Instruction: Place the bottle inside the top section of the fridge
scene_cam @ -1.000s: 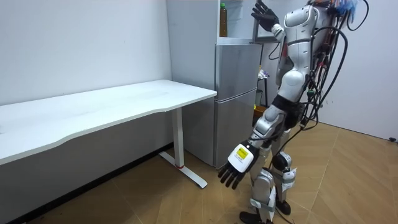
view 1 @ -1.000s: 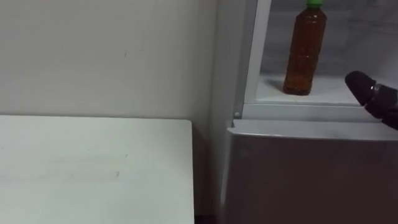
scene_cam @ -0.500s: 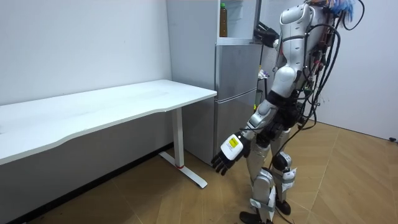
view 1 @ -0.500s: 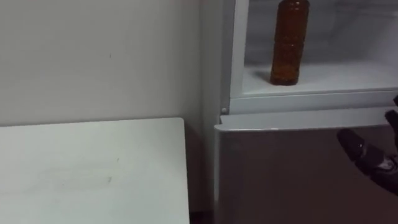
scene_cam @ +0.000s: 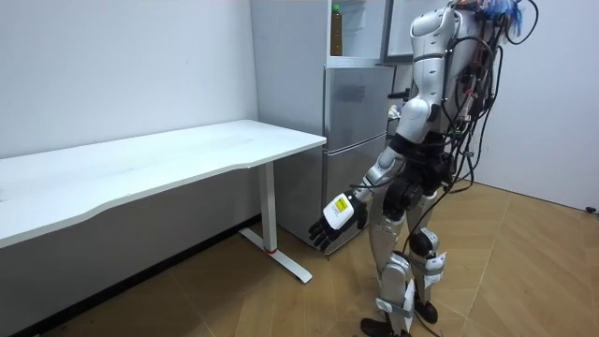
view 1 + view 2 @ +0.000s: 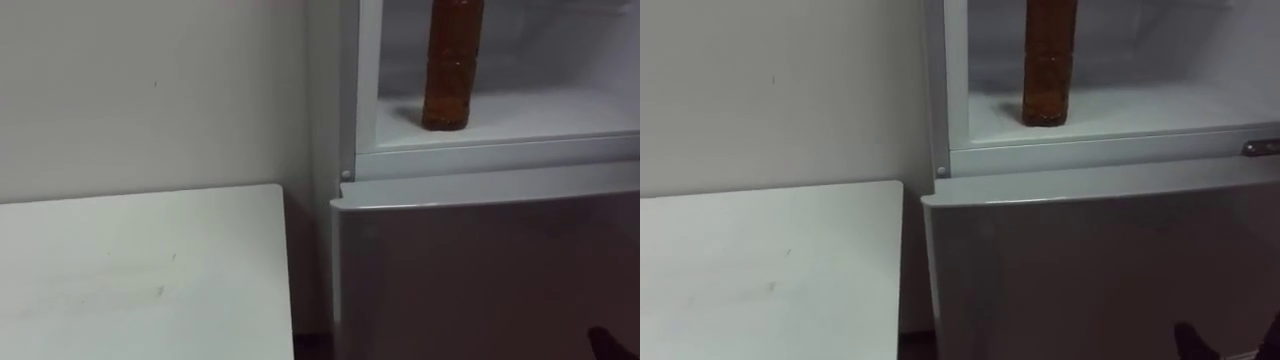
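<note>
A brown bottle stands upright on the white shelf of the open upper fridge, near its left wall, with no hand on it. In the room view the bottle shows its green cap. I stand right before the fridge. My left hand hangs low beside my leg, fingers straight and holding nothing. A dark fingertip of my right hand shows at the bottom right edge, well below the shelf and in front of the lower door.
The lower fridge door is closed. A white table stands against the wall left of the fridge, close to its side. The upper fridge door stands open. Wooden floor lies behind me.
My right hand has dropped from beside the bottle at the shelf to the bottom edge. The left hand has shifted a little towards the fridge. The eye views have shifted, with the bottle left standing.
</note>
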{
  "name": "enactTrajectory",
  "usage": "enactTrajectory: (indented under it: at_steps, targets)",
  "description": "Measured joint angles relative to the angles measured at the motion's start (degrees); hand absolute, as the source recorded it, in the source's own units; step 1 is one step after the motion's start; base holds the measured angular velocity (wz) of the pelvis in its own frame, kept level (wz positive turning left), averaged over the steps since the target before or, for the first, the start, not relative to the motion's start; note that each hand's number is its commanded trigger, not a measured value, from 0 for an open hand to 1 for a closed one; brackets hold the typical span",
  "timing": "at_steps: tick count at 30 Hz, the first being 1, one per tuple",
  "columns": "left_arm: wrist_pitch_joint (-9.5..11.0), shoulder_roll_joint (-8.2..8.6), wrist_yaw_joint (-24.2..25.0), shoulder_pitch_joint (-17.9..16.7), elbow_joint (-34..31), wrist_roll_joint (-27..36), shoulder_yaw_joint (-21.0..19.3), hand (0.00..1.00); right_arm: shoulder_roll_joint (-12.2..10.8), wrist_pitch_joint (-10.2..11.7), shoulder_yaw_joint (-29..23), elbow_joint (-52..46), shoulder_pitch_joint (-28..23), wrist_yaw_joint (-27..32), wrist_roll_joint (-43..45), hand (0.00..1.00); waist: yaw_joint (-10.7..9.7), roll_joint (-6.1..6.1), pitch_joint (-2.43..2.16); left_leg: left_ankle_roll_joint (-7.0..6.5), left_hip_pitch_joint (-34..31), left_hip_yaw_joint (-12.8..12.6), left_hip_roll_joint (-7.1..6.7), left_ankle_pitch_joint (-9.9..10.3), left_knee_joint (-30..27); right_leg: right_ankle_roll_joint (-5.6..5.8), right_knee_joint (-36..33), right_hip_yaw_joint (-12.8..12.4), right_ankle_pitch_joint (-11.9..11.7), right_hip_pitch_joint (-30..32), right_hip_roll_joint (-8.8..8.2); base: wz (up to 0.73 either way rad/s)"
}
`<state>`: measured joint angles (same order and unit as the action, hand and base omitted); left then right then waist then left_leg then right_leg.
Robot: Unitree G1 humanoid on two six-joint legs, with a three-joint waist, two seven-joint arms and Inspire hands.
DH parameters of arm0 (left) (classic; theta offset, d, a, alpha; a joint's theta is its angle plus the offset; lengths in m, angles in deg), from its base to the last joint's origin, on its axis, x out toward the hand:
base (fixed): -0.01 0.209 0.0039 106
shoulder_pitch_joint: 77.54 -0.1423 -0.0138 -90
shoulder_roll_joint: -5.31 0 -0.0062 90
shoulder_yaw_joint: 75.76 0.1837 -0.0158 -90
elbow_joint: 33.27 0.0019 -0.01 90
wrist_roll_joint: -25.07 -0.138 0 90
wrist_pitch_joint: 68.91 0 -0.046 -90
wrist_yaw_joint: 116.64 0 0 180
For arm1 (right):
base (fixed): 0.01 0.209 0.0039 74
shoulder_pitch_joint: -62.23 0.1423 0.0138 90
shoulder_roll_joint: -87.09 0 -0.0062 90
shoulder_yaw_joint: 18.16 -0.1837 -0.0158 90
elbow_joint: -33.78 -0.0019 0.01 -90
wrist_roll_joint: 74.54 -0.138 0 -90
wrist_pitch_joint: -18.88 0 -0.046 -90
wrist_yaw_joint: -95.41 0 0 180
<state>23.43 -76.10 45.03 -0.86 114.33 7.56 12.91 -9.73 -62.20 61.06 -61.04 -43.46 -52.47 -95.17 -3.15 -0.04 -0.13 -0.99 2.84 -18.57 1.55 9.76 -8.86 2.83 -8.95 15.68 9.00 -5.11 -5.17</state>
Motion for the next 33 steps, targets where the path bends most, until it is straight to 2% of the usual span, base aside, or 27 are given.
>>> enactTrajectory:
  at_steps: [4,9,12,14,18,21,26,28,29,33]
  targets:
    - [0.2,0.03,0.0,0.2,-0.1,2.3,1.0,0.00,-0.1,0.0,2.3,10.1,-0.1,2.5,0.2,0.00,-0.2,-0.08,0.03,0.00,0.1,0.0,-0.01,0.0,0.3,0.00,-0.1,0.0,0.0,0.0,-0.04,0.00]
    - [0.2,0.09,0.0,-0.1,0.0,2.5,1.0,0.00,-1.4,0.0,3.5,23.0,-0.3,2.4,3.0,0.00,-0.3,-0.14,0.03,-0.03,0.0,0.4,-0.22,0.0,0.2,0.03,0.2,0.1,0.0,-0.2,-0.21,0.02]
    - [0.2,0.09,-0.1,-0.7,0.0,6.6,1.2,0.00,-1.4,0.0,5.5,27.5,-1.4,2.4,2.7,0.00,-0.2,-0.16,0.07,-0.03,0.6,0.4,-0.38,0.0,0.2,0.15,0.3,0.1,0.3,-0.4,-0.31,0.00]
    - [0.2,0.05,0.0,-1.2,0.2,10.1,1.5,0.00,-1.4,-0.1,6.5,33.9,-1.1,2.2,2.9,0.00,-0.2,-0.55,-0.01,-0.05,1.1,0.8,-0.52,0.0,0.3,0.22,0.3,0.3,0.7,-1.0,-0.39,0.09]
    - [0.2,-0.11,1.5,-1.6,0.3,13.7,1.3,0.00,-1.4,-0.2,7.7,40.8,-1.2,1.8,3.3,0.00,0.3,-0.65,0.06,-0.01,1.2,1.2,-0.61,0.1,0.3,0.25,0.3,0.6,1.0,-1.2,-0.44,0.06]
    - [0.1,-0.14,3.7,-2.6,1.0,19.2,1.3,0.00,-1.5,-0.8,8.5,48.5,-1.1,-0.8,3.3,0.00,0.6,-0.60,0.11,0.05,1.7,1.4,-0.63,0.3,0.2,0.29,0.4,1.1,1.1,-1.8,-0.51,0.04]
    - [-1.1,-0.02,7.0,-3.0,3.6,26.5,-0.9,0.00,-1.5,-2.8,8.9,52.7,-1.2,-6.4,3.1,0.00,0.6,-0.49,0.20,0.15,2.0,1.5,-0.59,0.6,0.2,0.33,0.4,1.2,1.4,-2.2,-0.55,0.00]
    - [-1.3,0.21,8.5,-3.3,3.6,27.8,-1.3,0.00,-1.7,-2.9,8.8,54.1,-1.2,-9.3,3.2,0.00,0.5,-0.65,0.10,0.15,2.1,1.6,-0.41,0.6,0.2,0.38,0.4,1.3,1.5,-2.2,-0.63,0.00]
    - [-1.5,0.34,9.8,-3.3,3.6,29.7,-2.0,0.00,-1.8,-3.3,8.7,55.1,-1.1,-11.3,3.2,0.00,0.6,-0.42,0.23,0.12,2.1,1.6,-0.42,0.6,0.2,0.38,0.4,1.5,1.5,-2.2,-0.71,0.00]
    - [-2.2,-0.12,13.8,-3.2,4.2,34.2,-2.0,0.00,-2.3,-4.9,8.7,58.6,-0.5,-17.2,5.0,0.00,0.5,-0.37,0.21,0.09,1.8,1.5,-0.39,0.7,0.1,0.39,0.3,1.5,1.6,-1.9,-0.75,0.00]
